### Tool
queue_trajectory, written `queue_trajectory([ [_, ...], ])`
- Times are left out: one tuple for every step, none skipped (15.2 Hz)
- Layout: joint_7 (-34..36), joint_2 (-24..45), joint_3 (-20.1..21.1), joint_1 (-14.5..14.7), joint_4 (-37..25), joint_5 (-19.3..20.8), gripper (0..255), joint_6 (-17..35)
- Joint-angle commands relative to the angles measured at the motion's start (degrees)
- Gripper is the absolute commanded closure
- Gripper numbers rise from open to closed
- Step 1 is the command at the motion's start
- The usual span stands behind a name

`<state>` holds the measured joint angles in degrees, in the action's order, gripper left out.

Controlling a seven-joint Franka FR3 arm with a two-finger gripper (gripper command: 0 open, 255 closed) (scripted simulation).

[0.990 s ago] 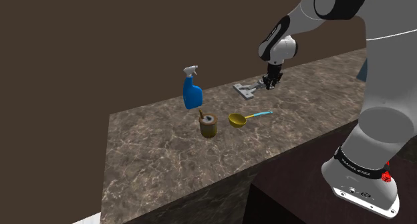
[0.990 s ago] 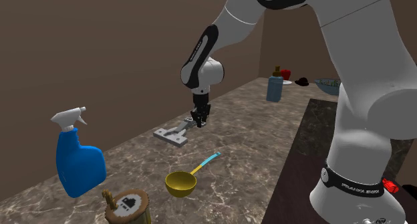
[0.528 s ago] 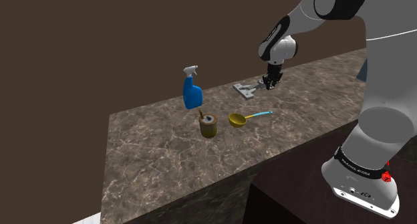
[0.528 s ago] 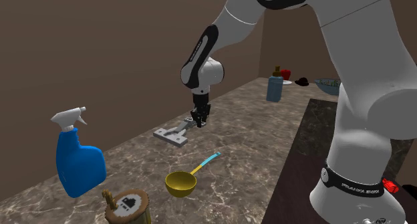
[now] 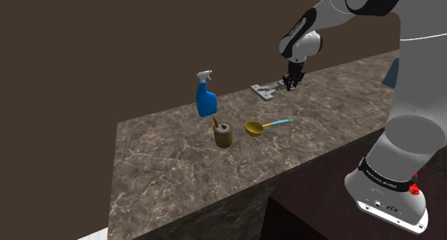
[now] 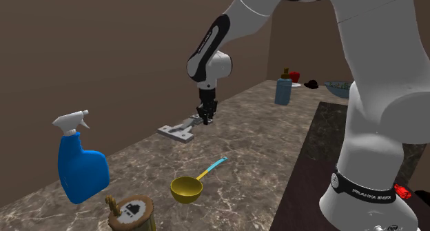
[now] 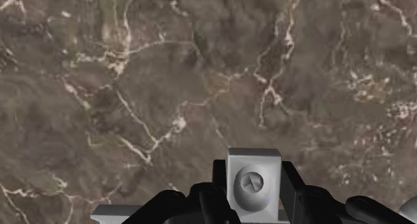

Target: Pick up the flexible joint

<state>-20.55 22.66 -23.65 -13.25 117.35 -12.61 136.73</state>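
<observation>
Gripper (image 6: 205, 119), frame centre: pinching joint (image 6: 176, 132) by one end. Step: lifting. Next: raise clear of counter (image 6: 255, 143), steadily.

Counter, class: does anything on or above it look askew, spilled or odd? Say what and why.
Only the grey flexible joint: the gripper clasps one end, and its plate end is held up about level with that one. The spray bottle and the brown cup stand upright; nothing is spilled.

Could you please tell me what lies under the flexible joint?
Brown marbled countertop lies below the flexible joint, which is clasped in the jaws of the gripper. The patch directly beneath is hidden by the joint itself.
</observation>
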Motion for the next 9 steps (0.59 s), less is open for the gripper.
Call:
queue_trajectory([
  [0.59,-1.1,-0.38,0.37,-0.36,0.72,255,-1.34],
  [0.81,-1.65,-0.56,0.51,-0.46,1.06,255,-1.94],
  [1.03,-2.19,-0.74,0.65,-0.57,1.39,255,-2.55],
  [1.25,-2.72,-0.91,0.77,-0.7,1.73,255,-3.16],
  [1.46,-3.24,-1.07,0.9,-0.84,2.06,255,-3.77],
  [1.67,-3.76,-1.23,1.02,-0.99,2.38,255,-4.39],
  [1.88,-4.27,-1.38,1.13,-1.16,2.7,255,-5.02],
  [1.92,-4.35,-1.4,1.15,-1.17,2.76,255,-5.11],
  [1.92,-4.35,-1.4,1.14,-1.18,2.76,255,-5.11],
])
